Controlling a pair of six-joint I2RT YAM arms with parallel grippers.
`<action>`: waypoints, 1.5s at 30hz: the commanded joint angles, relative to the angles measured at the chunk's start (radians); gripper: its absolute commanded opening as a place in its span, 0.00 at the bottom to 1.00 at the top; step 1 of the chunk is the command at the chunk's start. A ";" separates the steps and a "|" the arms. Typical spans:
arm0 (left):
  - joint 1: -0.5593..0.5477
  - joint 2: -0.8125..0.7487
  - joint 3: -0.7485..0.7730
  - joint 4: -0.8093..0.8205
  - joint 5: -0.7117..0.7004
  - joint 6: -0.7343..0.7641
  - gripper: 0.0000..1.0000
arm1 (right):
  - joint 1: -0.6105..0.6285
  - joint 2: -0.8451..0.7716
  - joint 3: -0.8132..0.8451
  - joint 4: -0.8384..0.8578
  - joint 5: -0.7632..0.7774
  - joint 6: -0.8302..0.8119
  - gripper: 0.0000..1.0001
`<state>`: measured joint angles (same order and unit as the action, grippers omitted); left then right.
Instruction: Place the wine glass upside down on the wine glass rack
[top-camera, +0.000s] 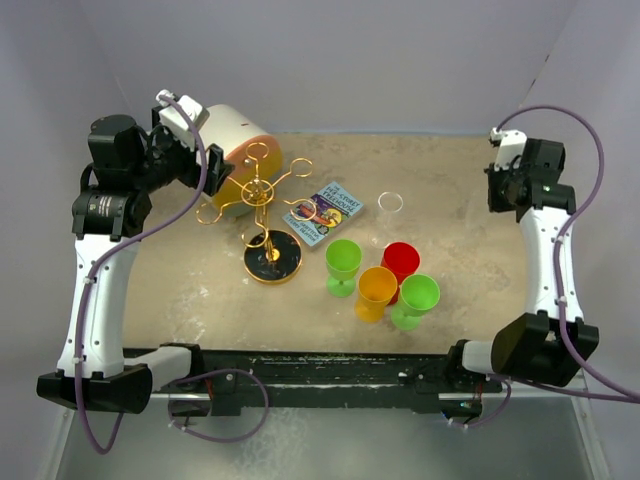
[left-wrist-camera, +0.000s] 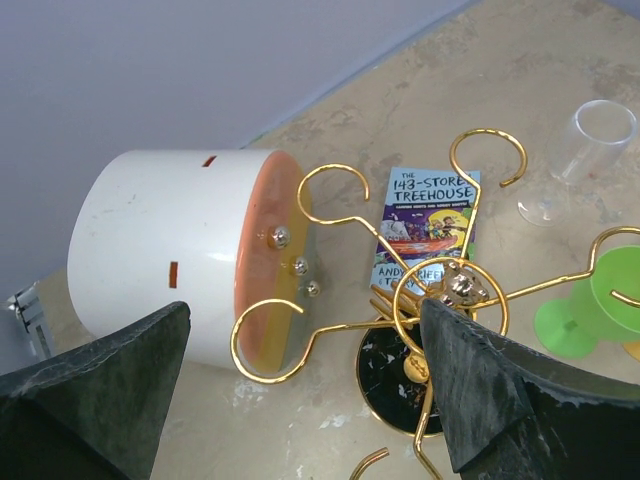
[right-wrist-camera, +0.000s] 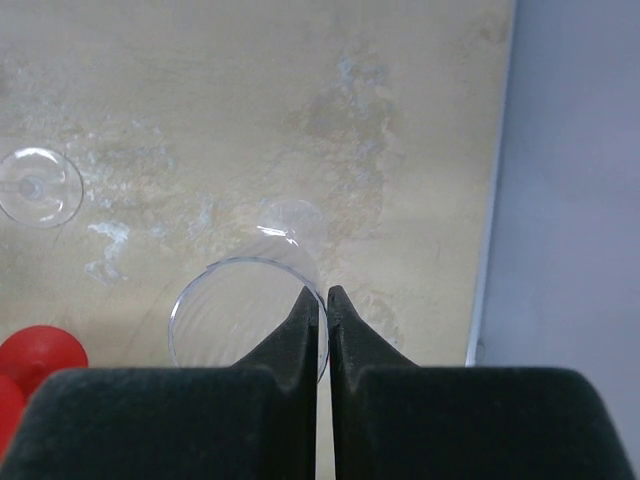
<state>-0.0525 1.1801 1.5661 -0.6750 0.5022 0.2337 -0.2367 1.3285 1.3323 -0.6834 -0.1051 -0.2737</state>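
The gold wire wine glass rack (top-camera: 262, 200) stands on its round black base at the back left; it also shows in the left wrist view (left-wrist-camera: 455, 290). My left gripper (top-camera: 195, 160) is open and empty, its jaws wide apart just above and left of the rack's arms (left-wrist-camera: 300, 400). My right gripper (right-wrist-camera: 323, 300) is raised at the back right (top-camera: 505, 180) and shut on the rim of a clear wine glass (right-wrist-camera: 215, 325), whose foot points away towards the table. A second clear wine glass (top-camera: 390, 201) stands on the table (left-wrist-camera: 590, 150) (right-wrist-camera: 40, 187).
A big white cylinder (top-camera: 235, 140) lies on its side behind the rack. A book (top-camera: 325, 213) lies flat right of the rack. Green (top-camera: 343, 262), orange (top-camera: 377, 290), red (top-camera: 401, 262) and green (top-camera: 415, 298) cups stand in a cluster. The table's right edge (right-wrist-camera: 490, 200) is near my right gripper.
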 joint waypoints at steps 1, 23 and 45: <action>0.008 -0.021 0.009 0.032 -0.063 0.018 0.99 | 0.002 -0.037 0.163 0.000 0.032 -0.026 0.00; 0.004 0.175 0.207 0.135 0.072 -0.324 0.99 | 0.215 -0.023 0.532 0.397 -0.546 0.407 0.00; -0.267 0.447 0.416 0.323 0.186 -0.568 0.85 | 0.302 0.052 0.499 0.744 -0.729 0.732 0.00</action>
<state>-0.3073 1.6070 1.9301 -0.4500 0.6327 -0.2588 0.0578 1.4017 1.8339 -0.0422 -0.7845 0.4244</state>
